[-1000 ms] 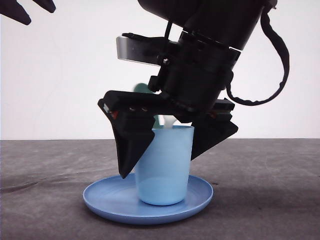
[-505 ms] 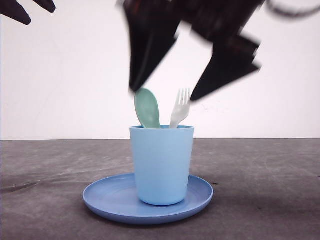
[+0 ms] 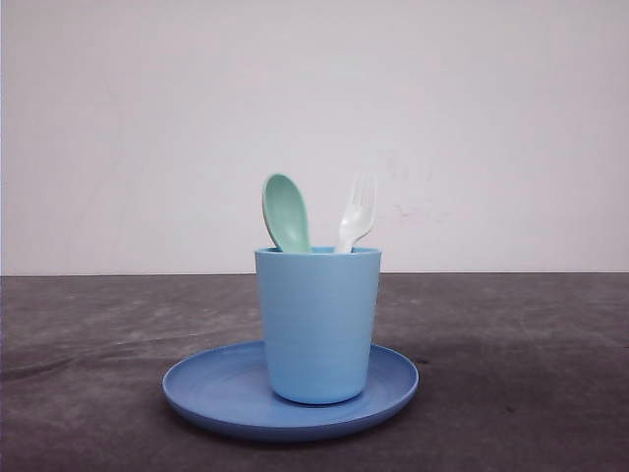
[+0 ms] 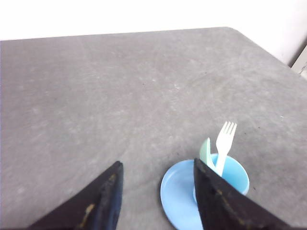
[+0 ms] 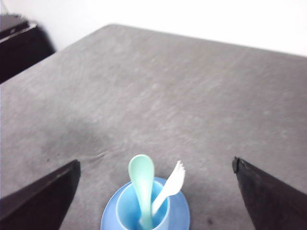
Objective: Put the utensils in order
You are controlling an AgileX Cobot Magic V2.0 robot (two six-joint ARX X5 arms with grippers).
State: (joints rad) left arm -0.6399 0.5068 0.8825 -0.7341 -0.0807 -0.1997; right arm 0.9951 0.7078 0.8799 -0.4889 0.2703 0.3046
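Both arms are now cleared from the front view, where a second ago the right gripper was clamped down around the cup point(image 3: 318, 324) and half a second ago was blurred above it. Spoon point(image 3: 286, 212) and fork point(image 3: 356, 212) are left standing handle-down in the cup, heads above the rim, spoon left of fork; cup sits upright on the plate point(image 3: 216, 393). Task is judged essentially done. Right gripper point(image 5: 156, 191) is seen spread wide, well above the cup, nothing held or touched. Left gripper point(image 4: 158, 196) is also seen parted, empty, off to the side over bare table point(image 4: 120, 86).
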